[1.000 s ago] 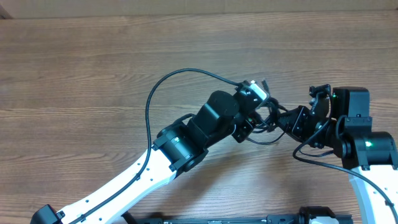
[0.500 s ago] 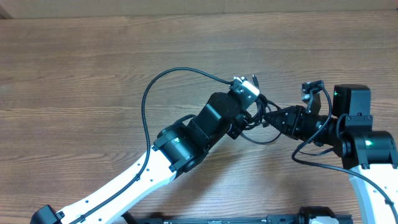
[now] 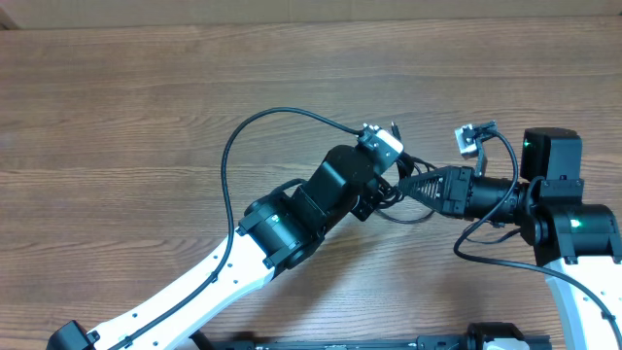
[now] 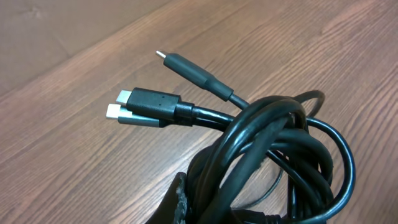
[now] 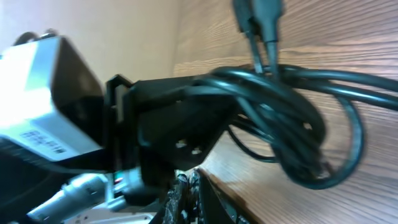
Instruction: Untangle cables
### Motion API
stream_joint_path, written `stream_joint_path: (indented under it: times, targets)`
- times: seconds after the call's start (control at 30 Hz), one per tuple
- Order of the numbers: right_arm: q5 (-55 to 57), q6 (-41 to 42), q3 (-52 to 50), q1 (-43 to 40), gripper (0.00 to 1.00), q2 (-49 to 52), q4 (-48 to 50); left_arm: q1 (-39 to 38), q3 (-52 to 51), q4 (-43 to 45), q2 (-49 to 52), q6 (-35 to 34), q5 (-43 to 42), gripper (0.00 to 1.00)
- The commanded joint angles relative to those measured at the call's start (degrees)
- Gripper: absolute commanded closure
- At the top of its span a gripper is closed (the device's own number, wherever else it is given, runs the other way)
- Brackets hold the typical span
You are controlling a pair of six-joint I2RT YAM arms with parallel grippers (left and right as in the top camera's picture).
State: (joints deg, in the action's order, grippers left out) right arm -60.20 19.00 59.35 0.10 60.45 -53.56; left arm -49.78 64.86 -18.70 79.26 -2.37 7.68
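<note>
The cables [image 4: 273, 143] are a coiled bundle of thin black cords, with three plug ends [image 4: 146, 106] sticking out toward the upper left in the left wrist view. My left gripper [image 4: 208, 202] is shut on the bottom of this bundle, one dark finger [image 4: 179, 198] showing beside the cords. From overhead the left gripper [image 3: 389, 183] holds the cables [image 3: 413, 216] at mid-table. My right gripper [image 3: 412, 185] points left, its tip right against the left gripper. In the right wrist view the right gripper [image 5: 188, 186] has its pads pressed together with nothing visible between them, and the cables [image 5: 292, 124] hang beyond.
The left arm [image 3: 292, 219] stretches from the bottom left to the centre, with its own thick black wire [image 3: 233, 146] looping above it. The right arm [image 3: 564, 219] stands at the right edge. Bare wooden table [image 3: 146, 97] lies all around.
The left gripper has shifted slightly left with the bundle. The right gripper has levelled out and reached left, closing in on the left gripper.
</note>
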Motion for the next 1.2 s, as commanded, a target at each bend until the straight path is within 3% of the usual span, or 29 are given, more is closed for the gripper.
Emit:
stream_joint_path:
  times: [0.0, 0.27, 0.43, 0.57, 0.73, 0.97, 1.17]
  targets:
    - [-2.95, -1.09, 0.74, 0.15, 0.96, -0.33, 0.37, 0.24, 0.92, -0.28, -0.90, 1.16, -1.09, 0.96]
    - [0.24, -1.01, 0.74, 0.15, 0.96, -0.33, 0.11, 0.26, 0.92, 0.57, -0.85, 1.03, -0.85, 0.96]
    - [11.17, 5.79, 0.74, 0.15, 0.80, -0.33, -1.42, 0.26, 0.92, 0.74, -0.85, -1.46, 0.42, 0.96]
    - [18.40, 10.01, 0.74, 0.15, 0.78, -0.33, -3.13, 0.26, 0.92, 0.68, -0.85, -5.25, 3.98, 0.96]
    - [19.32, 10.16, 0.74, 0.15, 0.76, -0.33, -3.15, 0.24, 0.92, 1.42, -0.85, -10.69, 3.82, 0.96]
    - [21.24, 10.23, 0.74, 0.15, 0.73, -0.33, -3.13, 0.24, 0.92, 2.38, -0.85, -11.96, -3.91, 0.96]
    - [23.19, 11.26, 0.72, 0.15, 0.73, -0.33, -3.26, 0.24, 0.92, 1.97, -0.85, -8.68, -9.84, 0.96]
